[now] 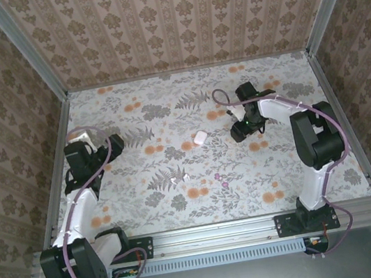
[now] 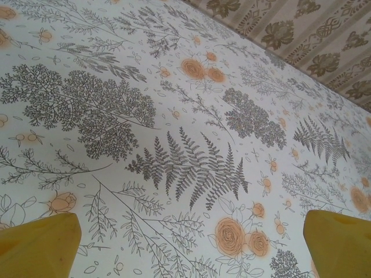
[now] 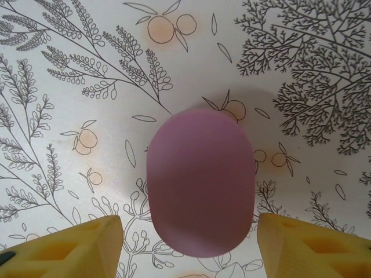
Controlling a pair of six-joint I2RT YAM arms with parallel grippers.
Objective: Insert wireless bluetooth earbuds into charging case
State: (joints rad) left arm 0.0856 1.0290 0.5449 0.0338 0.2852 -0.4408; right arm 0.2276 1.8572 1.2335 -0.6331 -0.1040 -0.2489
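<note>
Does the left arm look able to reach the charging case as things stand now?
Probably yes. The left gripper is open and empty, and only bare table lies between it and the charging case near the middle. The right gripper stands on the case's far side, not across that path.

Lab test cell: aluminium frame (image 1: 242, 226), wallpapered walls (image 1: 174, 21), floral tabletop (image 1: 168, 117).
</note>
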